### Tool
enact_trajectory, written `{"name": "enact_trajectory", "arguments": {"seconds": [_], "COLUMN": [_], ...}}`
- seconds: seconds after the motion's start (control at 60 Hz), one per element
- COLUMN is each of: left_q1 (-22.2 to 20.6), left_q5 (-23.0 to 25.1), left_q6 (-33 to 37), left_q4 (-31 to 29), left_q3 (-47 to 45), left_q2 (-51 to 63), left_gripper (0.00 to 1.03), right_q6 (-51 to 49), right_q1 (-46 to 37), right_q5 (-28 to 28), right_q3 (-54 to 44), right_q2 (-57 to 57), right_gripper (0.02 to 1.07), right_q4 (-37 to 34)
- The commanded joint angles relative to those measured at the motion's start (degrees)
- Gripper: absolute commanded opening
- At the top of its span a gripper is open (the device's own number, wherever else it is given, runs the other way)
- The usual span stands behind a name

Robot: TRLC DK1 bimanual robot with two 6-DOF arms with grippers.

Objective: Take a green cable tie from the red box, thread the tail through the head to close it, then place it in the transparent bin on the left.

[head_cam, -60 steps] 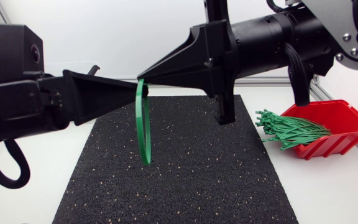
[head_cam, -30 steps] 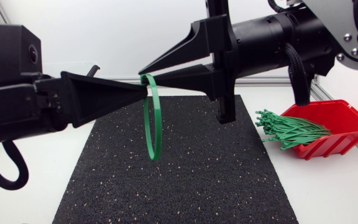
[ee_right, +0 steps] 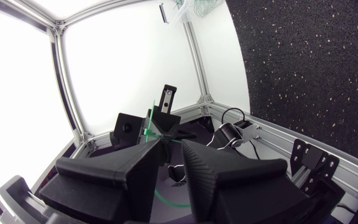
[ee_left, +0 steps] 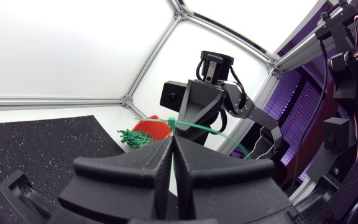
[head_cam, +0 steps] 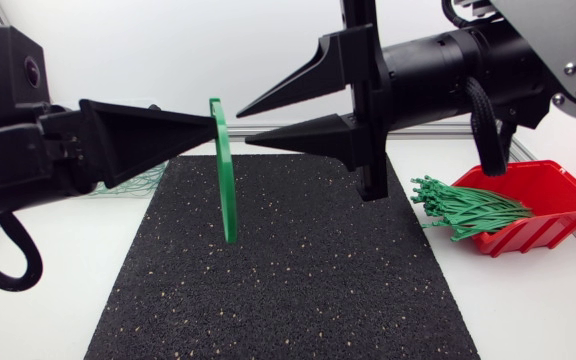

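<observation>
A closed green cable tie loop (head_cam: 226, 175) hangs edge-on above the black mat, its top pinched in my left gripper (head_cam: 212, 122), which is shut on it. My right gripper (head_cam: 243, 128) faces it just to the right, open and apart from the tie, with nothing between its fingers. In the left wrist view the tie (ee_left: 199, 127) sticks out past the shut fingertips of the left gripper (ee_left: 171, 140), with my right arm beyond. The right wrist view shows the tie (ee_right: 149, 124) ahead of my open right gripper (ee_right: 173, 148). The red box (head_cam: 546, 195) at the right holds a bundle of green ties (head_cam: 463, 208).
The black speckled mat (head_cam: 288, 280) covers the middle of the table. The transparent bin (head_cam: 138, 180) with a few green ties lies at the back left, mostly hidden behind my left gripper. White table surrounds the mat.
My right gripper has opened, let go of the tie and drawn back slightly. The left gripper has lifted and turned the loop, which now shows edge-on.
</observation>
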Motion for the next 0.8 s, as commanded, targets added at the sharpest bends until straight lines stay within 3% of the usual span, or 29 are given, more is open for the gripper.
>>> {"name": "enact_trajectory", "arguments": {"seconds": [0.0, 0.35, 0.783], "left_q1": [0.4, -1.0, 0.1], "left_q5": [0.2, 1.7, 8.9], "left_q6": [1.2, 1.4, 1.2], "left_q4": [0.8, 0.7, 3.1], "left_q3": [0.2, 0.4, 1.7], "left_q2": [-0.5, 1.7, 4.5], "left_gripper": [0.04, 0.04, 0.05], "right_q6": [0.7, 0.5, 0.3], "right_q1": [-1.1, -3.2, -1.6], "right_q5": [0.0, -0.2, -0.4], "right_q3": [-1.5, -0.2, -0.6], "right_q2": [-0.9, 1.1, 2.1], "right_gripper": [0.34, 0.34, 0.34], "right_q4": [-0.6, 1.3, 1.9]}}
